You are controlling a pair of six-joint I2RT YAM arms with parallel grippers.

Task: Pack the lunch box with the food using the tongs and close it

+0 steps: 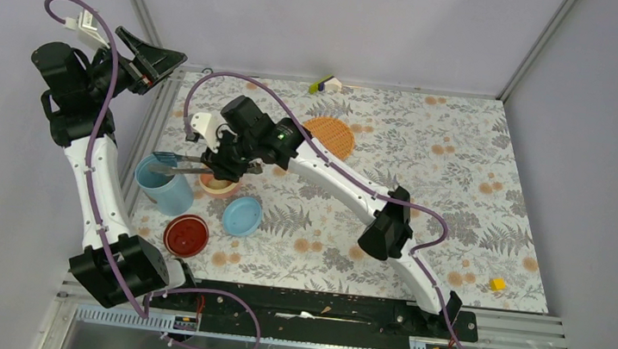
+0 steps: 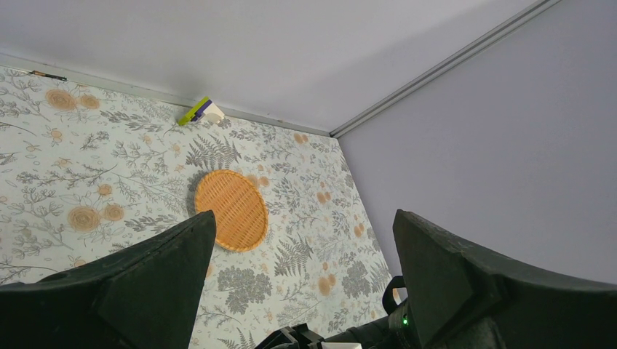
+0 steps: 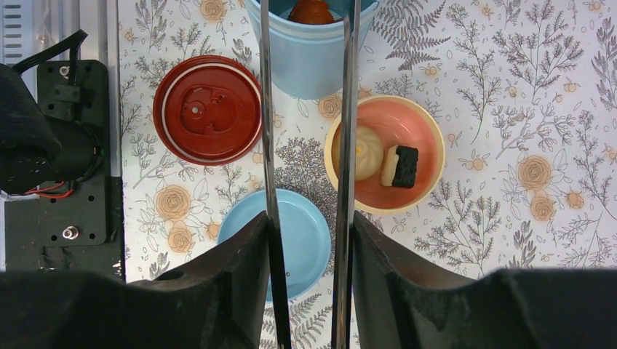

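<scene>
Where the lunch box stands: light blue tub (image 1: pixel 157 185) at 9 o'clock on the table, upright, mouth uncovered.
Inside the tub: an orange piece (image 3: pixel 311 10).
Inner bowl: pink-orange bowl (image 3: pixel 426 127) just beside the tub at its 3 o'clock, on the cloth.
Food in the bowl: beige round (image 3: pixel 369 151) and black-and-white sushi roll (image 3: pixel 401 166), touching side by side.
Light blue lid (image 1: pixel 242 216): at 4 o'clock of the tub, lying apart from it.
Tongs (image 3: pixel 266 109): two silver arms held apart, their ends reaching over the tub's mouth.
Right gripper (image 3: pixel 309 240): fingers pressed on the outer sides of the tongs, pinching them.
Left gripper (image 2: pixel 302 247): jaws spread wide, raised at 10 o'clock, gripping nothing.
Red lid (image 1: pixel 186 235): at 5 o'clock of the tub.
Orange woven plate (image 1: pixel 329 136): at 2 o'clock of the tub, well apart.
Yellow block (image 1: pixel 498 284): at 4 o'clock, near the table's right edge.
</scene>
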